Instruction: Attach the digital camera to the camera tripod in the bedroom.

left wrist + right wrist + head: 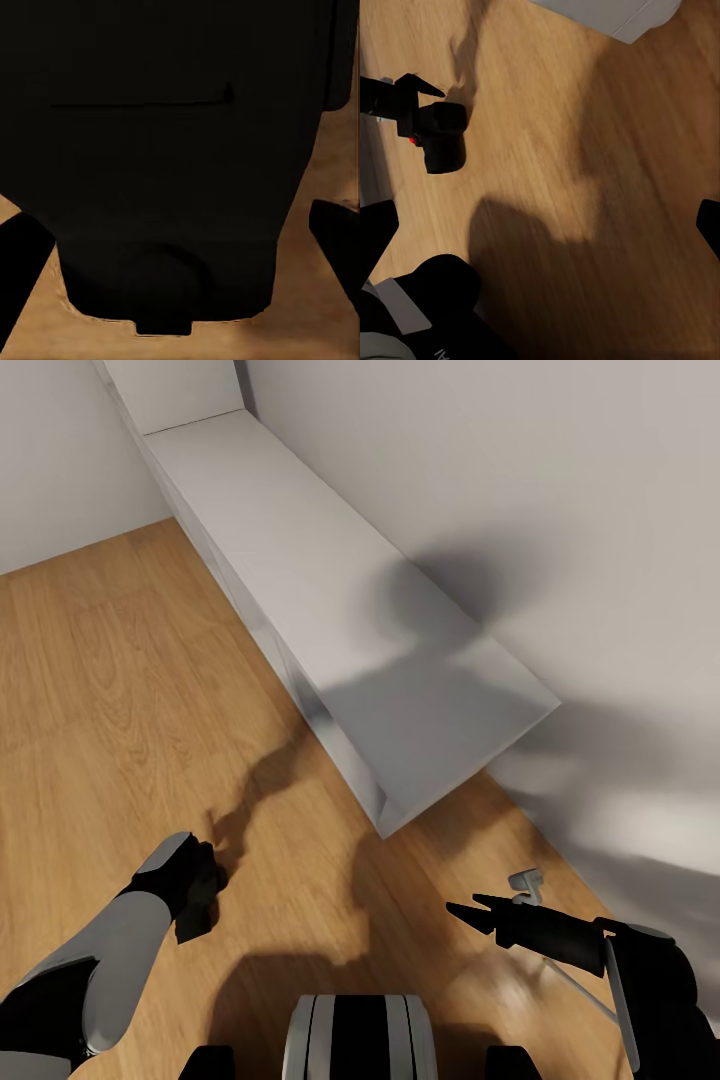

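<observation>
Uneven light fills the head view, and the wood floor (120, 690) glows warm. Soft-edged shadows fall across the white bench (330, 610) and the pale wall (560, 510), with 2 darker arm-shaped shadows stretching over the planks. The lower right looks smeared and soft near the wall. In the left wrist view the picture is nearly black, the digital camera (172, 172) a dim, featureless mass with slivers of lit floor at the edges. In the right wrist view, a big blurry shadow darkens the floor (607, 112); grain is softened.
</observation>
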### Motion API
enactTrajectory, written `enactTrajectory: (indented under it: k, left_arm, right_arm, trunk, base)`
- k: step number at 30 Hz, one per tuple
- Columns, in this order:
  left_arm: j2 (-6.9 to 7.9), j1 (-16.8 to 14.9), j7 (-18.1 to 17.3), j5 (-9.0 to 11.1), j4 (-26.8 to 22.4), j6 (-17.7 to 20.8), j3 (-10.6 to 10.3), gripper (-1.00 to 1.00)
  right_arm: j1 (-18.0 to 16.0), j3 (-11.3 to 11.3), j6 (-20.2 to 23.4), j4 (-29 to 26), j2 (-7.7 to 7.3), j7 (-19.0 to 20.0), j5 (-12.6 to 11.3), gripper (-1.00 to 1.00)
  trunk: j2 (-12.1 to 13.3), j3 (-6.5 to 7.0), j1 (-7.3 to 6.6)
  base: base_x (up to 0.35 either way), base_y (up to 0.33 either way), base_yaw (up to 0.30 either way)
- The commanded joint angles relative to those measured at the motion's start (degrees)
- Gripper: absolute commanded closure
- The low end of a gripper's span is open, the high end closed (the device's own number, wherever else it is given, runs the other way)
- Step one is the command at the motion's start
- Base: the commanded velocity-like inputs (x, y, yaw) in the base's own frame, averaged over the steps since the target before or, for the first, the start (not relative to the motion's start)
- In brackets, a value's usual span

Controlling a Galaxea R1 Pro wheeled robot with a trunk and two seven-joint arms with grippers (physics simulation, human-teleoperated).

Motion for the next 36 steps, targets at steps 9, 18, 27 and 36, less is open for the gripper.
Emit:
enactTrajectory:
  k: [9,18,27,36]
  left_arm:
    - [0.11,-0.01,0.35,0.40,-0.06,1.41,-0.07,1.00]
    - [0.09,-0.01,0.01,0.35,-0.73,1.60,-0.14,1.00]
    - [0.24,-0.01,27.68,-0.03,-32.62,1.93,-12.58,1.00]
    - [0.38,-0.01,32.02,-0.09,-38.26,4.82,-13.60,1.00]
  right_arm:
    - [-0.05,-0.09,0.37,-0.06,0.02,0.58,0.55,-1.00]
    - [-0.05,-0.09,0.37,-0.06,0.02,0.58,0.55,-1.00]
    - [-0.05,-0.09,0.37,-0.06,0.02,0.58,0.53,-1.00]
    - [-0.05,-0.09,0.39,-0.06,0.02,0.58,0.56,-1.00]
  trunk:
    - [-0.01,-0.03,-0.01]
    - [-0.01,-0.03,-0.01]
    - [-0.01,-0.03,-0.01]
    - [-0.01,-0.03,-0.01]
  base:
    - [0.032,0.000,0.000]
    - [0.002,0.000,0.000]
    - [0.000,0.000,0.000]
    - [0.000,0.000,0.000]
